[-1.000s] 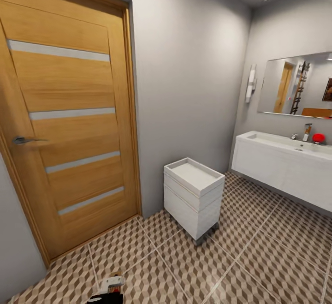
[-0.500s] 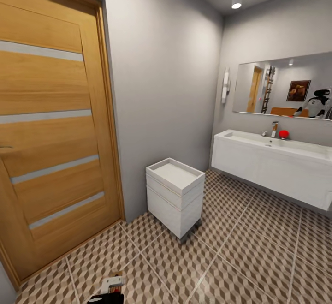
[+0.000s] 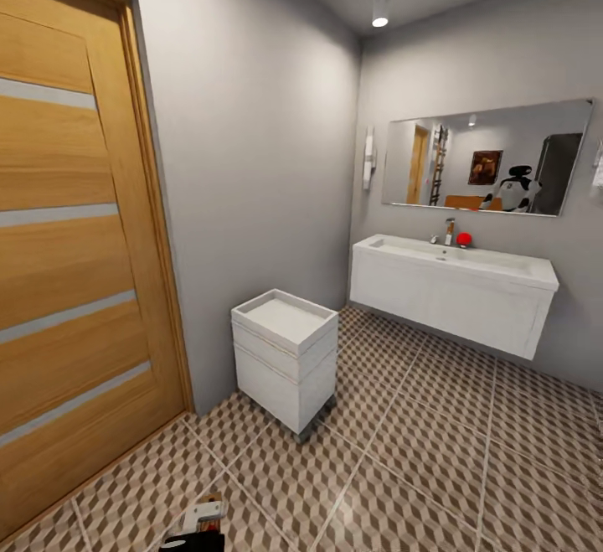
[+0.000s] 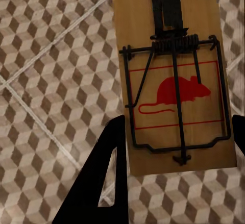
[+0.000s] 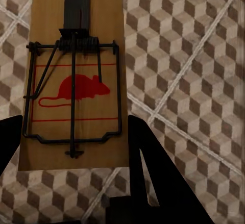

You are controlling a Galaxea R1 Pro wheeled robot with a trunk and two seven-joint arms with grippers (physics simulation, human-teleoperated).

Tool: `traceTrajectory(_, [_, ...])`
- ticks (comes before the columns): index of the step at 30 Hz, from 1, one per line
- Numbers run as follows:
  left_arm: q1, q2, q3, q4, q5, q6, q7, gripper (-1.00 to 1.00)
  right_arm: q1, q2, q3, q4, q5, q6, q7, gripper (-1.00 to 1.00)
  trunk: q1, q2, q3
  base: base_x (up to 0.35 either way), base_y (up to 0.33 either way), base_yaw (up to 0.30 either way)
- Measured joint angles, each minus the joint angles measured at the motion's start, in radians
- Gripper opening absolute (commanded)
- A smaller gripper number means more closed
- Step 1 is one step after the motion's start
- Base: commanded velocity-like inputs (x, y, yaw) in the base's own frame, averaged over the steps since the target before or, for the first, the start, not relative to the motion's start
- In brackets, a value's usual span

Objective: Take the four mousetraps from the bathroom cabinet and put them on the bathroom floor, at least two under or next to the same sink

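Observation:
In the left wrist view my left gripper [image 4: 176, 150] is shut on a mousetrap [image 4: 173, 76], a tan board with a red mouse print and black wire, held above the bathroom floor [image 4: 51, 81]. In the right wrist view my right gripper [image 5: 74, 152] is shut on a second mousetrap [image 5: 76, 76] of the same kind, over the cube-pattern tiles [image 5: 194, 55]. The tip of my left arm [image 3: 194, 535] pokes in at the bottom edge of the head view. A white wall-hung bathroom sink [image 3: 452, 288] is at the right, with open floor beneath it. The orange-brown cabinet is out of view.
A small white drawer unit on wheels [image 3: 285, 355] stands against the grey wall ahead. A wooden door [image 3: 67, 267] is at the left. Above the sink hang a mirror [image 3: 486, 158] and a ceiling lamp [image 3: 381, 6]. Patterned floor [image 3: 435, 468] stretches open toward the sink.
The head view has swung to the right: the door has slid off to the left and the whole sink and mirror have come in. The left arm tip keeps its place.

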Motion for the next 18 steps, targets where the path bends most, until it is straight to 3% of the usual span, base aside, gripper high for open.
traceTrajectory(18, [0.0,-0.006,0.0,0.0,0.0,0.001,0.0,-1.0,0.0,-0.003,0.0,0.0,0.0,0.008,0.003,-1.0,0.0,0.0,0.003,0.0,0.0,-0.286])
